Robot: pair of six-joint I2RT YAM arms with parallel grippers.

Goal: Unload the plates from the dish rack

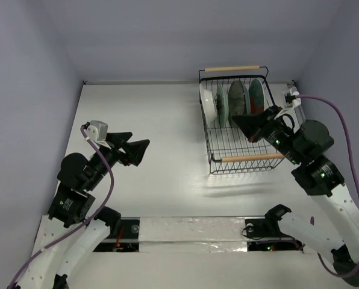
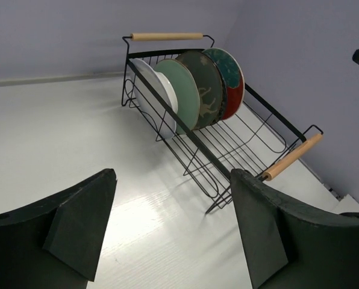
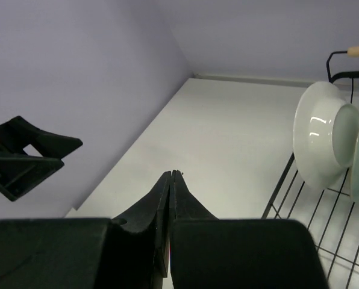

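Jaws of the left gripper (image 2: 173,180) stood wide apart with nothing between them, and only bare table (image 2: 59,126) showed in the gap. Ahead of those jaws and off to their right lay the dish rack (image 2: 188,139), well apart from them. It was a black wire basket resting on the table, with a far wooden handle (image 2: 167,36) at the end away from the jaws and a near wooden handle (image 2: 291,158) at the end closer to the right-hand finger.

Four plates stood on edge in a close row at the far end of the rack. The white plate (image 2: 150,81) was on the side toward the left gripper, followed by the pale green plate (image 2: 184,99) and the dark grey plate (image 2: 206,90) with pale figures. The red and teal plate stood farthest off.

Jaws of the right gripper (image 3: 172,174) were pressed flat together and held nothing. Seen from above, their tips lay over the rack's open half, just short of the row of plates. From the wrist, the white plate stood ahead and to the right of the closed tips, with the green plate's edge just behind it, and the tips touched neither. Whether the tips were down inside the wire walls or above them could not be told. Off to their left hung the left gripper, well apart.
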